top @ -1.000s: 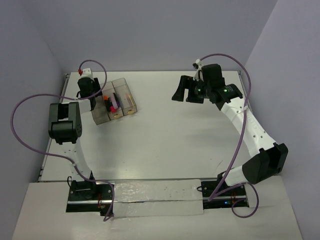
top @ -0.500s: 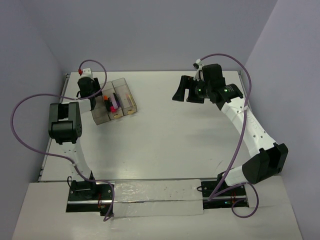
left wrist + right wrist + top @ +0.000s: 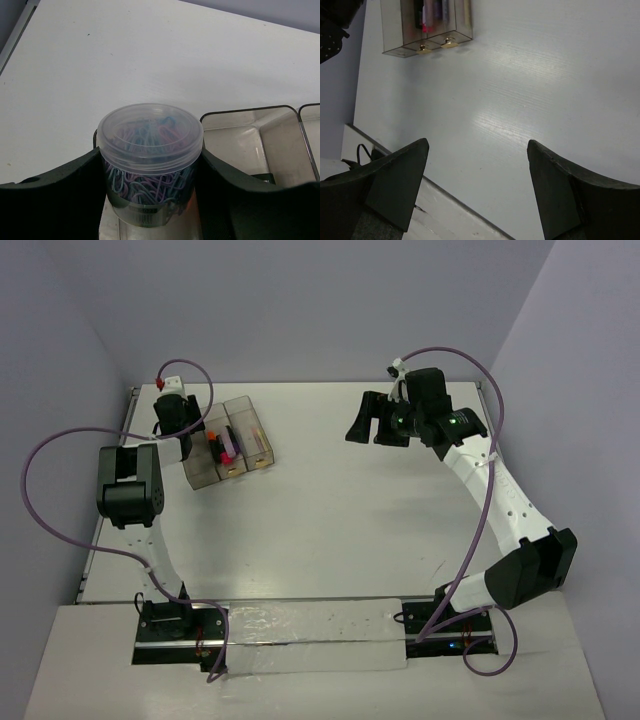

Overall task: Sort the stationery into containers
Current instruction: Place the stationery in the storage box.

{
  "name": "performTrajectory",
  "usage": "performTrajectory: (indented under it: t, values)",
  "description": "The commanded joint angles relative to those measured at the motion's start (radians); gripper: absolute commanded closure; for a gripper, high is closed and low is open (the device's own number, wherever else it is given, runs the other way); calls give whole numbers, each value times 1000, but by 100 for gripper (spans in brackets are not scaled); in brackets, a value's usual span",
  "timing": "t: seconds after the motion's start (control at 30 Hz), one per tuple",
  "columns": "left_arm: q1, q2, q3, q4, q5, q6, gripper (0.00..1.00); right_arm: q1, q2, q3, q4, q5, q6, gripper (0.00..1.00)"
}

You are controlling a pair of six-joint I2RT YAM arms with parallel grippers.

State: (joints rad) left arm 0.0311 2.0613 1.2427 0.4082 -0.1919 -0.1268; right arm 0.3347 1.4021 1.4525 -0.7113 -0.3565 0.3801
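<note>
My left gripper [image 3: 150, 167] is shut on a clear round lidded tub of blue and purple paper clips [image 3: 150, 150]. It holds the tub at the far end of the leftmost of three joined smoky bins [image 3: 200, 472]. I cannot tell whether the tub rests on the bin floor. In the top view the left gripper [image 3: 186, 432] hides the tub. The middle bin holds short markers [image 3: 222, 444], pink-red, purple and orange. The right bin holds thin sticks [image 3: 257, 432]. My right gripper [image 3: 368, 424] is open and empty, high over the table's far right, well away from the bins [image 3: 427, 30].
In the left wrist view the neighbouring bin's rim [image 3: 240, 111] lies just right of the tub. The table's metal edge rail [image 3: 105, 510] runs along the left, close to the bins. A pale strip [image 3: 310, 635] lies between the arm bases.
The left gripper and the bins have not moved. The right gripper has not moved either.
</note>
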Motion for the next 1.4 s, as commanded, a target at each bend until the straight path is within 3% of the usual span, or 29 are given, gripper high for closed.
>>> performTrajectory:
  t: [0.0, 0.07, 0.17, 0.23, 0.43, 0.63, 0.97, 1.17, 1.27, 1.33, 1.37]
  values:
    - [-5, -15, 18, 7, -17, -15, 31, -6, -35, 20, 8, -7, -12, 13]
    - [-4, -16, 15, 10, -20, -16, 33, -8, -36, 20, 8, -8, -13, 13]
    - [-4, -18, 8, 18, -20, -15, 54, -7, -37, 19, 8, -9, -14, 13]
    - [-5, -19, 9, 17, -18, -16, 60, -7, -37, 20, 8, -9, -14, 13]
    - [-5, -23, 1, 22, -24, -17, 57, -8, -36, 13, 9, -8, -15, 13]
    - [-5, -31, -4, 31, -34, -17, 62, -10, -34, 12, 10, -9, -16, 13]
    - [-5, -46, 4, 29, -40, -2, 44, -10, -40, 6, 13, -16, -15, 13]
    - [-5, -52, -5, 25, -45, -6, 42, -12, -46, 0, 9, -12, -21, 13]
    - [-5, -62, -6, 22, -44, -11, 46, -13, -48, -3, 13, -13, -20, 13]
    - [-5, -69, -5, 17, -37, -17, 62, -14, -50, -9, 19, -16, -19, 13]
    - [-5, -70, -3, 14, -36, -19, 65, -14, -51, -11, 19, -17, -17, 13]
